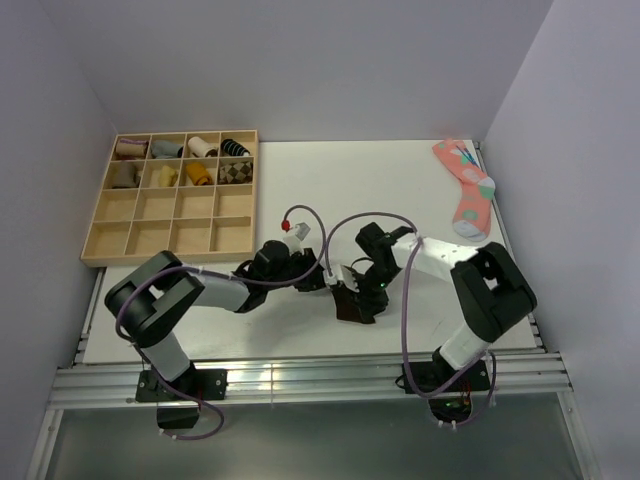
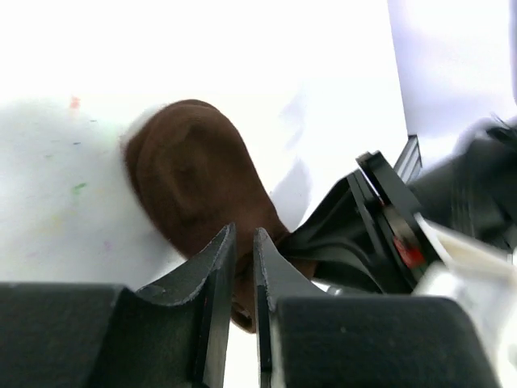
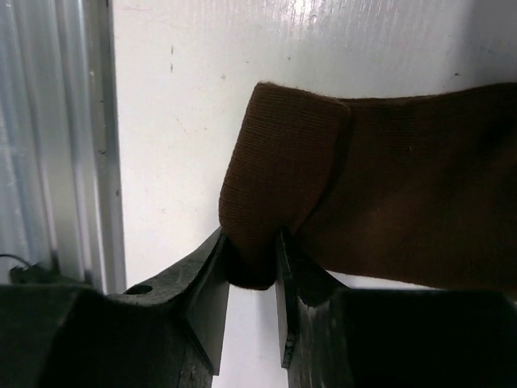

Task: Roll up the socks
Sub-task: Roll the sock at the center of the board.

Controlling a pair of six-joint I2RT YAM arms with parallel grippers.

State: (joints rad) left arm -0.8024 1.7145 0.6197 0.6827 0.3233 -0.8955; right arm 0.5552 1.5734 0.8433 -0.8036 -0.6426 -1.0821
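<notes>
Clearly the right gripper (image 3: 252, 267) has the sock (image 3: 388, 194) — its jaws are pressed onto a doubled-over fold at one end, the fabric bulging just beyond the tips. From there the sock's length runs out sideways to that gripper's right, flat on the table (image 3: 178, 121). The left gripper (image 2: 242, 250) is at the sock too, the rounded brown bulk just ahead of its tips and a little left. Its jaws stand nearly together, a thin slit between — whether they nip fabric I cannot tell. The roll, I'd judge, must travel along that long axis.
</notes>
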